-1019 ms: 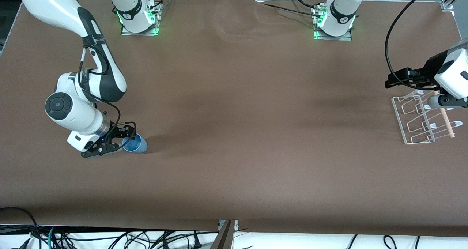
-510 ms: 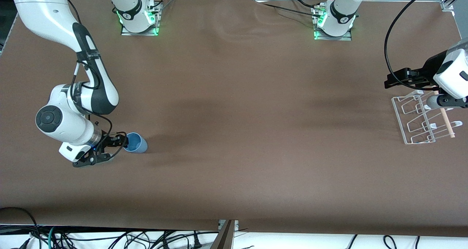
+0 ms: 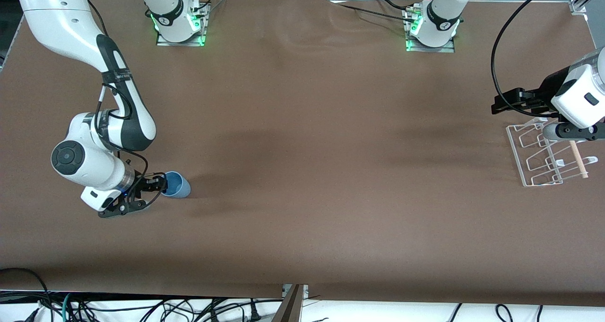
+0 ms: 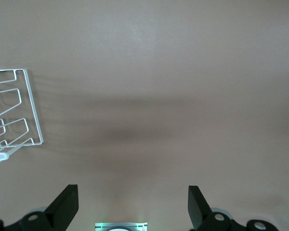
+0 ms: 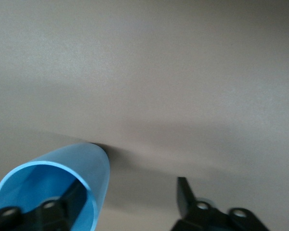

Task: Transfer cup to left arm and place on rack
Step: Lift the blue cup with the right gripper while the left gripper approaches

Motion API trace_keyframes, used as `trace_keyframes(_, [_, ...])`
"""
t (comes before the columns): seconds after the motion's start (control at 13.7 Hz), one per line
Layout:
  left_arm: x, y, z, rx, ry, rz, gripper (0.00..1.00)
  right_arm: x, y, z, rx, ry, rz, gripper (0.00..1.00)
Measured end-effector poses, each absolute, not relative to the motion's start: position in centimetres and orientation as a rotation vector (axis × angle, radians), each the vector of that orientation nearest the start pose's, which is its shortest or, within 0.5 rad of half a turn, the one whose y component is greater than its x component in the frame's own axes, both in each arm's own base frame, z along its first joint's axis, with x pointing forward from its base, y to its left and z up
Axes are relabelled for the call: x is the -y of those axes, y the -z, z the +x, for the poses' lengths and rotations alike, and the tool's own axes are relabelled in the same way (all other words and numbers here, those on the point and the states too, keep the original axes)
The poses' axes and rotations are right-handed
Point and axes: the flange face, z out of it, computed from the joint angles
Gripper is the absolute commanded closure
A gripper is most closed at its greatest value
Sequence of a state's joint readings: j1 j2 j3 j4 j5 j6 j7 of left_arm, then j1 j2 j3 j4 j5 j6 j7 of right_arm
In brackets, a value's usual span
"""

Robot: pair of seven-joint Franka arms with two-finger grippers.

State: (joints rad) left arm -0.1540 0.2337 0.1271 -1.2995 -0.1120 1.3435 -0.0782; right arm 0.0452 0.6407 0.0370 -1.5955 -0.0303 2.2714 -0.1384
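R gripper pulled back to 8 o'clock of cup, spread, one finger in its mouth. You have no grip yet. L gripper waits spread, over table at 11 o'clock of rack.

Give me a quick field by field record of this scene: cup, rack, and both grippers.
cup: light blue, standing upright on the table, toward the right arm's end
right gripper: open, low at the cup's mouth, one finger inside the rim
rack: white wire, toward the left arm's end, no cup on it
left gripper: open, waiting beside the rack
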Motion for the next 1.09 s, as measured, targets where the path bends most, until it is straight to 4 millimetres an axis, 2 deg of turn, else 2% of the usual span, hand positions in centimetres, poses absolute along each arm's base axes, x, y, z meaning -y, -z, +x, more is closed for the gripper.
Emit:
trace_keyframes(0.07, [4.1, -59.8, 59.9, 0.055, -0.310, -3.198, 0.00, -5.4, -25.7, 69.7, 0.365, 0.045, -3.121, 0.68])
trace_keyframes(0.22, [4.3, -59.5, 59.8, 0.038, -0.320, -3.198, 0.00, -5.5, -24.9, 69.4, 0.351, 0.014, -3.119, 0.81])
trace_keyframes(0.29, [4.6, -59.2, 59.8, -0.005, -0.322, -3.201, 0.00, -5.6, -24.4, 69.3, 0.320, -0.008, -3.117, 0.98])
trace_keyframes(0.51, [5.2, -58.6, 60.1, -0.259, -0.295, -3.232, 0.00, -6.5, -23.6, 68.7, 0.276, -0.044, -3.112, 1.00])
trace_keyframes(0.8, [5.1, -56.9, 60.4, -0.506, -0.282, -3.271, 0.00, -7.4, -24.1, 68.5, 0.250, -0.107, -3.079, 1.00])
trace_keyframes(0.95, [5.3, -56.0, 60.6, -0.626, -0.264, -3.290, 0.00, -8.2, -25.5, 68.7, 0.236, -0.156, -3.052, 1.00])
trace_keyframes(1.09, [5.4, -54.9, 60.8, -0.827, -0.235, -3.282, 0.00, -9.5, -28.1, 68.9, 0.182, -0.210, -3.011, 1.00])
